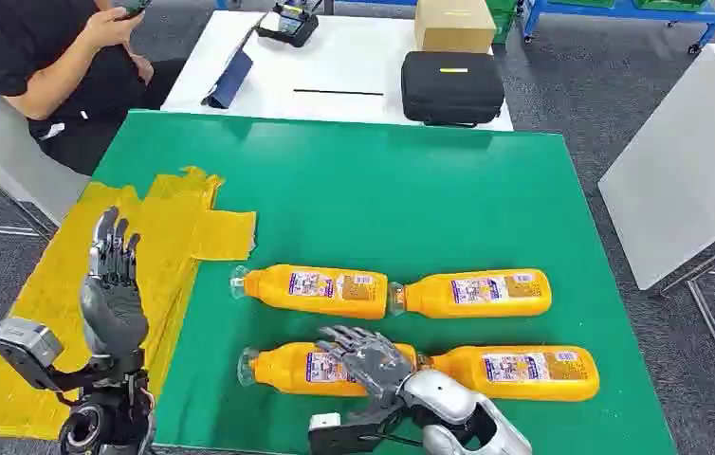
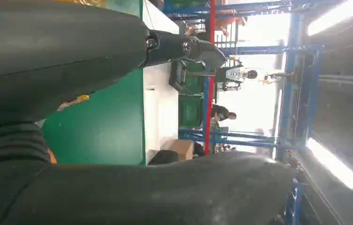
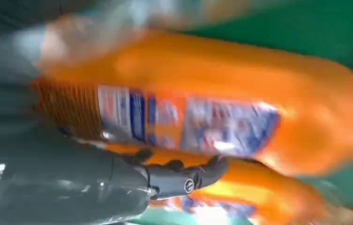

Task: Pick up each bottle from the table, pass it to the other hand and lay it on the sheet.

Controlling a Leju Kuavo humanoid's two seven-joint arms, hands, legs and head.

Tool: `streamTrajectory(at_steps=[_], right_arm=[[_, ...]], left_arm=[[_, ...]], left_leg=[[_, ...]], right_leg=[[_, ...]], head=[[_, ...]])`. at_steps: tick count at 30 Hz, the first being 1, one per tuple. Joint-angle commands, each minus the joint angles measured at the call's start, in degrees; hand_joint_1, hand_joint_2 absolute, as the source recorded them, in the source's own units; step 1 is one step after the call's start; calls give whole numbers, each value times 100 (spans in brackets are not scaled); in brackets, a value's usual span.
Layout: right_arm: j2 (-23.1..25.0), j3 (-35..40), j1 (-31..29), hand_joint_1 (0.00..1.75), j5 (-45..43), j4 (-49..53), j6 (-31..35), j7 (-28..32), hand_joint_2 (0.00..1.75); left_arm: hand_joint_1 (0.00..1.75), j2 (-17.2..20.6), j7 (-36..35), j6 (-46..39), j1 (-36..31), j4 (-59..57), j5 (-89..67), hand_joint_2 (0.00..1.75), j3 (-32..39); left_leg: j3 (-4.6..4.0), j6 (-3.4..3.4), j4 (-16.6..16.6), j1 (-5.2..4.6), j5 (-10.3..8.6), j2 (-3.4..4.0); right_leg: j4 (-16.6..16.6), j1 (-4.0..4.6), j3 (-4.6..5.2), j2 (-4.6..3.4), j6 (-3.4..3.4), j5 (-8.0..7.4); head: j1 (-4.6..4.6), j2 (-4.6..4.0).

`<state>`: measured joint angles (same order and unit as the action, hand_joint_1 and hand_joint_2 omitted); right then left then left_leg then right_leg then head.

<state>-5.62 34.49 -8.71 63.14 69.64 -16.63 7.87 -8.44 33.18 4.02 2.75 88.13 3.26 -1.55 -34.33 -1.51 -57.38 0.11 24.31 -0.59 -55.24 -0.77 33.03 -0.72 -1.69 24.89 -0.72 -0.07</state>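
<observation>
Four orange bottles lie on the green table [image 1: 382, 190] in two rows: far-left [image 1: 311, 289], far-right [image 1: 477, 292], near-left [image 1: 283, 370] and near-right [image 1: 524, 372]. My right hand [image 1: 368, 360] rests with spread fingers over the near-left bottle, which still lies on the table. The right wrist view shows this bottle [image 3: 221, 75] close and blurred, with my thumb [image 3: 179, 180] along its side. My left hand [image 1: 112, 284] stands upright and empty above the crumpled yellow sheet [image 1: 50, 313] at the table's left. Its fingers [image 2: 48, 56] are apart in the left wrist view.
A person [image 1: 50, 57] in black sits at the far left corner. Behind the green table stands a white table with a black case [image 1: 451, 87] and a cardboard box [image 1: 453, 24]. A white panel [image 1: 695, 161] leans to the right.
</observation>
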Motion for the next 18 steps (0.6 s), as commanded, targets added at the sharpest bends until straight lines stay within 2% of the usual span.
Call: streamTrajectory(at_steps=[1, 13, 14, 15, 18], right_arm=[[-31, 177, -86, 0, 80, -626, 8, -183, 175], [-188, 147, -57, 0, 67, -601, -503, -887, 175], [-186, 115, -91, 159, -13, -604, -562, -841, 175], [-199, 127, -117, 175, -52, -591, -614, -804, 175], [-249, 192, -180, 175, -145, -585, -671, -738, 175]], left_arm=[[0, -37, -51, 26, -292, -492, -25, 0, -86], [0, 46, -78, -20, -706, -1010, 38, 0, -367], [0, 40, -76, -24, -736, -1045, 48, 0, -381], [0, 42, -74, -31, -759, -1075, 59, 0, -395], [0, 62, -59, -56, -805, -1102, 96, 0, -445]], left_leg=[[23, 7, 10, -1, 2, -5], [43, 9, 12, -2, 1, -17], [39, 6, 11, -2, 0, -18], [37, 6, 8, -1, -1, -14], [42, 5, 8, -2, -2, -13]], right_leg=[[8, 0, -26, 14, 6, 5], [12, 0, -46, 29, 8, 8], [11, 0, -42, 28, 6, 6], [9, 0, -38, 23, 5, 5], [8, -1, -39, 20, 4, 3]], head=[[0, 0], [-2, 0], [2, 0], [-2, 0], [0, 0]])
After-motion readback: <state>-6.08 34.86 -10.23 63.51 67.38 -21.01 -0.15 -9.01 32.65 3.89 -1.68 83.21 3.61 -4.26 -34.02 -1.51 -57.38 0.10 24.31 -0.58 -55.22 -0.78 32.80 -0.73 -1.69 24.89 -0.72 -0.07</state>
